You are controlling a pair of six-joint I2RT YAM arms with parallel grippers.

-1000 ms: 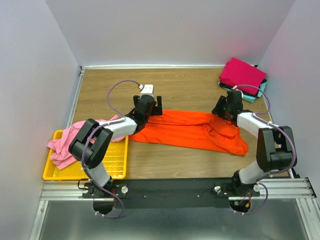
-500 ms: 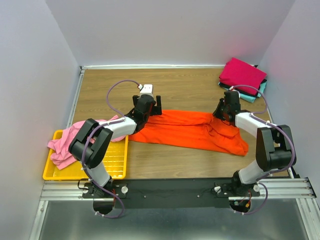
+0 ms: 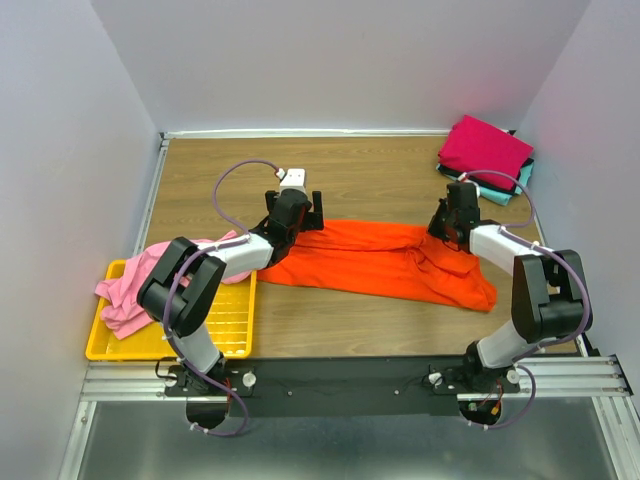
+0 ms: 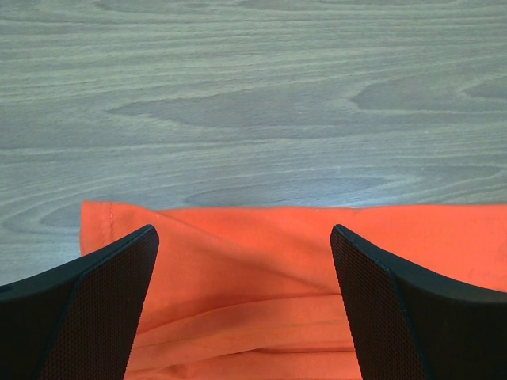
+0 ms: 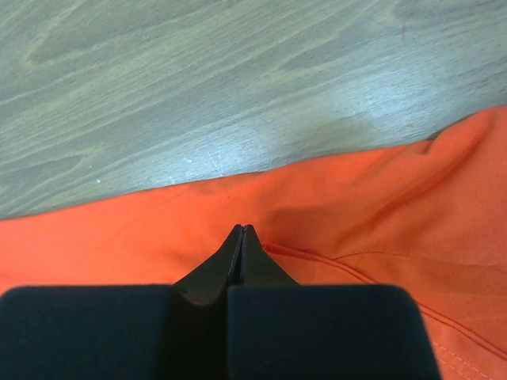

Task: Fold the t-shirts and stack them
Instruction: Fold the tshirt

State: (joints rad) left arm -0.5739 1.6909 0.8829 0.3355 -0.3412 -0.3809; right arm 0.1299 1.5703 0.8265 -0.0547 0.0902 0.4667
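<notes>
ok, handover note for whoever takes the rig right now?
Left gripper: jaws open, over the orange t-shirt's far left edge.
Right gripper: jaws shut, tips on the same shirt; pinch unclear.
That shirt lies stretched out, not folded small yet.
Pink t-shirt bunched on the yellow tray.
Folded stack, magenta on top, far right corner.
Left to do: fold and stack orange, then pink.

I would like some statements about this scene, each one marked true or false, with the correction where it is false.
1. The orange t-shirt lies spread on the table. True.
2. The left gripper is shut. False: its jaws stand wide apart over the shirt's edge.
3. The pink t-shirt lies partly in the yellow tray. True.
4. The magenta t-shirt lies folded at the near left corner. False: it lies at the far right corner.
5. The right gripper is shut. True.
</notes>
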